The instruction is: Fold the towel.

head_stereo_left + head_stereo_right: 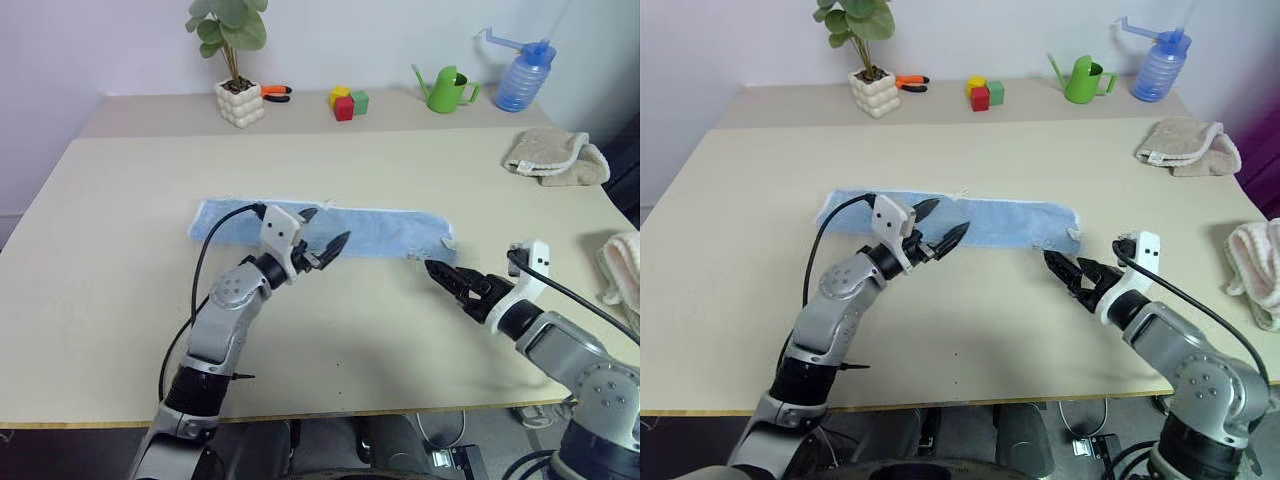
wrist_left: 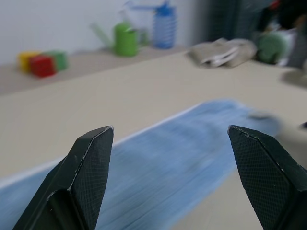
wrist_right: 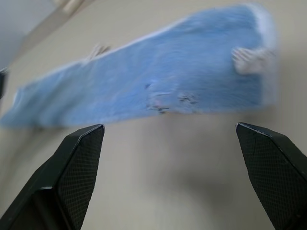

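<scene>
The towel (image 1: 385, 232) is a light blue terry cloth lying as a long narrow strip across the middle of the table, with whitish edging. A small dark mark (image 3: 163, 101) shows on it in the right wrist view. My left gripper (image 1: 326, 231) hovers over the strip's left half, open, with nothing between its fingers. In the left wrist view the towel (image 2: 158, 172) lies just beyond the spread fingers (image 2: 91, 163). My right gripper (image 1: 440, 272) is open and empty. It sits just in front of the strip's right end and points at it.
A bunched beige towel (image 1: 555, 155) lies at the back right. A pale cloth (image 1: 625, 265) hangs at the table's right edge. Along the far shelf stand a potted plant (image 1: 238, 90), orange pliers (image 1: 275, 93), coloured blocks (image 1: 347, 102), a green watering can (image 1: 447, 90) and a blue bottle (image 1: 522, 75).
</scene>
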Controlling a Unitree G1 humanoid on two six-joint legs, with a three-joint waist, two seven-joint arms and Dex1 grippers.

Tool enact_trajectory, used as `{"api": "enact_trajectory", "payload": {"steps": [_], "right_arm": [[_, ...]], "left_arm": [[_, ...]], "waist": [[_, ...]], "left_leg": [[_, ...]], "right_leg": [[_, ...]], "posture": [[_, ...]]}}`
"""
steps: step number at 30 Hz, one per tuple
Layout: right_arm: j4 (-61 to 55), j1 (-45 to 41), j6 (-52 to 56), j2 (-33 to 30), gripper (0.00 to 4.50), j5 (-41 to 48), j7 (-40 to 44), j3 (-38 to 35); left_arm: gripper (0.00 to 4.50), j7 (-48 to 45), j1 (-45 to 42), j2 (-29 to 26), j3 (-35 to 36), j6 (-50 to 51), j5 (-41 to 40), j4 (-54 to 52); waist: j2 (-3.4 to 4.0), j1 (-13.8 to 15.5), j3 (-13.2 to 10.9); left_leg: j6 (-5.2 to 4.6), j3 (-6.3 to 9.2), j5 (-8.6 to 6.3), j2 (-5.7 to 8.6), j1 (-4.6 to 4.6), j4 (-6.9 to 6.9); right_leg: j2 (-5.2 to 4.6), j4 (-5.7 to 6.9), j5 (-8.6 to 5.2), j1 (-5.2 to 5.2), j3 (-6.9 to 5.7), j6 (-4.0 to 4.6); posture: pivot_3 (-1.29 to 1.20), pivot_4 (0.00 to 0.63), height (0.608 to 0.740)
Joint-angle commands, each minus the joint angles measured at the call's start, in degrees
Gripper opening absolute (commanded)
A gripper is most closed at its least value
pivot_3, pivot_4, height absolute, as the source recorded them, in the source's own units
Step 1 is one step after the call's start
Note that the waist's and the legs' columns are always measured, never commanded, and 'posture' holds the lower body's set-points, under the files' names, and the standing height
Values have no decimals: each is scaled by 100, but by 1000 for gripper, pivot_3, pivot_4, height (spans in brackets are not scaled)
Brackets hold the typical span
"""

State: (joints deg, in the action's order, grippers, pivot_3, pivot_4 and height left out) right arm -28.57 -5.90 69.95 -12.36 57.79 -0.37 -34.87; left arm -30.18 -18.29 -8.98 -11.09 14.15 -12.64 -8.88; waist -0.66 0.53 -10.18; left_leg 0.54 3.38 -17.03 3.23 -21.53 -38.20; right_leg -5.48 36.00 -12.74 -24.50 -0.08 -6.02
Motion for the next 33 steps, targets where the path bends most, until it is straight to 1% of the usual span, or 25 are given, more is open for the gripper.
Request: {"api": "enact_trajectory", "payload": {"steps": [1,6,9,12,14,15,19,21,23,26,29,33], "right_arm": [[298,-377,-43,503,4455,350,-1137,-240],[915,-886,-354,905,4455,610,-1941,-336],[1398,-1141,-621,929,4455,603,-2201,-359],[1854,-1342,-934,850,3606,508,-2296,-346],[2051,-1431,-1131,775,2741,452,-2273,-314],[2100,-1446,-1190,745,2085,448,-2265,-292],[2103,-1464,-1532,565,126,371,-2190,-252],[2050,-1438,-1664,446,48,414,-2139,-292],[1870,-1346,-1719,118,48,236,-1933,-152],[1734,-1294,-1770,-683,48,-144,-1423,85],[1859,-1418,-1903,-1363,48,-535,-970,311],[1872,-1591,-2022,-2209,48,-1183,-75,1080]], "left_arm": [[3895,-307,63,-106,-286,-232,53,-302],[3895,-567,180,-210,-267,-59,-234,-534],[3895,-667,261,-342,-267,1,-256,-649],[3895,-618,322,-422,-242,34,-194,-695],[3895,-592,366,-454,-232,53,-195,-725],[3895,-585,378,-461,-235,59,-198,-735],[3895,-531,488,-490,-266,89,-166,-824],[3895,-511,521,-491,-274,95,-151,-834],[3895,-503,537,-495,-287,94,-139,-835],[3895,-489,536,-498,-296,95,-135,-808],[3895,-486,518,-494,-319,61,-120,-742],[3895,-537,472,-507,-407,-6,-47,-671]], "waist": [[5,2,3],[12,-4,8],[14,-32,10],[15,-56,12],[16,-71,12],[16,-81,12],[17,-112,13],[19,-101,12],[20,-104,12],[26,-114,9],[29,-117,8],[30,-140,9]], "left_leg": [[0,-1,0,0,1,0],[-3,-1,0,1,1,-1],[-4,0,0,-1,4,-1],[-4,0,0,-2,8,-1],[-5,0,0,-2,9,-1],[-5,1,0,-2,8,-1],[-6,2,-1,-2,8,0],[-6,3,-1,-2,7,0],[-8,3,-3,-2,5,0],[-11,1,-4,-1,3,-1],[-11,-2,-4,-2,5,0],[-12,-3,-4,-5,6,3]], "right_leg": [[1,0,0,1,0,0],[3,-1,0,3,0,-1],[8,0,-1,4,-1,0],[11,0,-1,10,-1,0],[12,0,-1,11,-1,0],[12,0,-1,12,-1,-1],[12,0,-2,12,-1,-1],[12,-1,-2,12,-1,-1],[11,-2,-3,11,-1,-2],[10,-4,-4,11,-1,-4],[12,-4,-4,11,0,-4],[16,-6,-5,11,0,-3]], "posture": [[0,150,731],[0,150,731],[0,150,731],[0,150,731],[0,150,731],[0,150,731],[0,150,731],[0,150,731],[0,150,731],[0,150,731],[0,150,731],[0,150,731]]}}
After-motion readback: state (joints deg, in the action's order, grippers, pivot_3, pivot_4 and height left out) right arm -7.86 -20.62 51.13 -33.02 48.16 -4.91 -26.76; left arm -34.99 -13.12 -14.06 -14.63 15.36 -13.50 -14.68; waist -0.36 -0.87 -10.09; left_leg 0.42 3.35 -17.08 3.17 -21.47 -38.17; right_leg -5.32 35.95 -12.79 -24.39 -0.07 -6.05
